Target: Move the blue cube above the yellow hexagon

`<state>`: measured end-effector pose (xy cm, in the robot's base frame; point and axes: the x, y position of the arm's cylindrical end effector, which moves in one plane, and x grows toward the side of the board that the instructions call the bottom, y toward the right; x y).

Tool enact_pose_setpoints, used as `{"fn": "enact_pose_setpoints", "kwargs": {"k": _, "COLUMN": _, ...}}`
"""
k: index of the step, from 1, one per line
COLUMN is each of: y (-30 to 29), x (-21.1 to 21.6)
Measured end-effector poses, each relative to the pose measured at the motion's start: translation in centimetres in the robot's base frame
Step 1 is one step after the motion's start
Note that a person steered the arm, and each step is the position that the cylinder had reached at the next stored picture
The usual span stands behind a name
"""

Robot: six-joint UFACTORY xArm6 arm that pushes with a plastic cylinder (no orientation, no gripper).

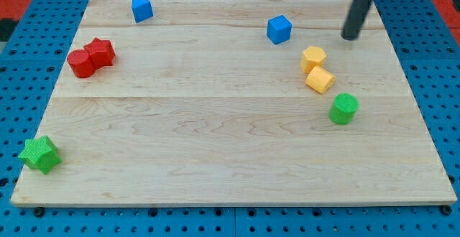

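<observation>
A blue cube (279, 29) sits near the view's top, right of centre. A yellow hexagon (313, 57) lies below and to the right of it, touching a yellow cube-like block (320, 80) just beneath it. My tip (350, 37) is at the view's upper right, about a hundred pixels to the right of the blue cube and above-right of the yellow hexagon, touching neither. A second blue block (141, 9) sits at the view's top left.
A red cylinder (81, 64) and a red block (100, 52) touch each other at the left. A green cylinder (343, 109) sits below the yellow blocks. A green star (39, 154) lies at the bottom left corner. The wooden board (215, 122) rests on a blue pegboard.
</observation>
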<state>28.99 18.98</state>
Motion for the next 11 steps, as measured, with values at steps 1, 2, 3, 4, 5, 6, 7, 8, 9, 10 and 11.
{"fn": "enact_pose_setpoints", "kwargs": {"k": 1, "y": -7.1, "x": -1.9}}
{"fn": "enact_pose_setpoints", "kwargs": {"k": 2, "y": -13.3, "x": -4.2}}
{"fn": "enact_pose_setpoints", "kwargs": {"k": 3, "y": -17.2, "x": -3.3}}
{"fn": "enact_pose_setpoints", "kwargs": {"k": 4, "y": -13.0, "x": -2.8}}
{"fn": "enact_pose_setpoints", "kwargs": {"k": 5, "y": -11.3, "x": -0.4}}
{"fn": "enact_pose_setpoints", "kwargs": {"k": 6, "y": -11.2, "x": 0.0}}
{"fn": "enact_pose_setpoints", "kwargs": {"k": 7, "y": -11.7, "x": -0.9}}
{"fn": "enact_pose_setpoints", "kwargs": {"k": 8, "y": -14.3, "x": -0.7}}
{"fn": "enact_pose_setpoints", "kwargs": {"k": 9, "y": -16.9, "x": 2.0}}
{"fn": "enact_pose_setpoints", "kwargs": {"k": 10, "y": -17.6, "x": 4.1}}
{"fn": "enact_pose_setpoints", "kwargs": {"k": 11, "y": -16.5, "x": 4.2}}
